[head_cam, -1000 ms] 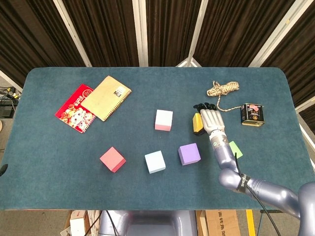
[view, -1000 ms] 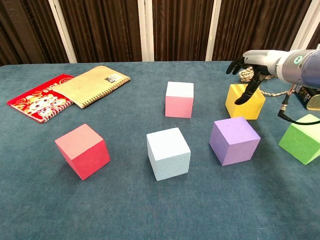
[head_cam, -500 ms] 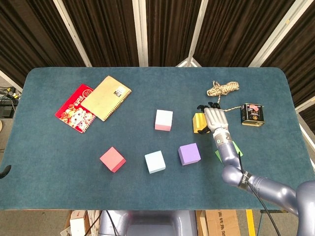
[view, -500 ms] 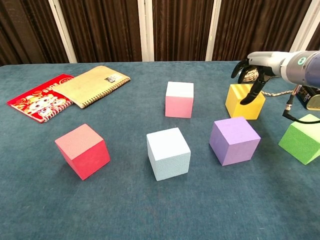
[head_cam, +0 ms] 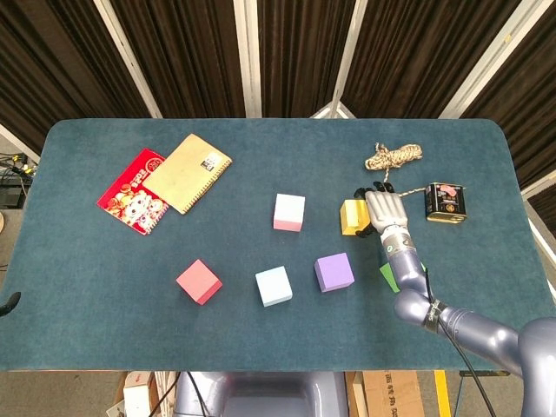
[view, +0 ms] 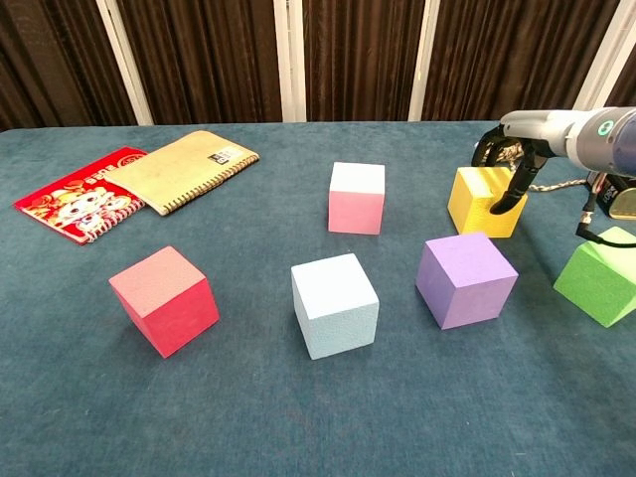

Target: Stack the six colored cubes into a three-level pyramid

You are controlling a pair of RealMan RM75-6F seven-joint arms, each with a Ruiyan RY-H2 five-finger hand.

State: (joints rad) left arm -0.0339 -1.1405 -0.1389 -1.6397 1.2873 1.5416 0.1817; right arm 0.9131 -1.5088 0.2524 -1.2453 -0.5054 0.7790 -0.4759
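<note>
Meanwhile, six foam cubes lie scattered singly on the blue table point(view: 60, 397), none stacked, so the pyramid has evidently not been started. Taking the yellow cube point(view: 479, 199) as landmark: the purple cube point(view: 465, 278) sits just in front of it, the green cube point(view: 599, 276) to its right, the pink-and-white cube point(view: 357, 197), light blue cube point(view: 334, 303) and red cube point(view: 164, 299) to its left. The right hand point(view: 507, 157) hovers over the yellow cube, fingers curled downward and apart, the thumb at its front face and the other fingers behind it, without gripping it.

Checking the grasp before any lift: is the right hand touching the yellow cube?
Cannot tell. In the chest view the right hand overlaps the yellow cube's right side, but neither view shows contact or gap.
</note>
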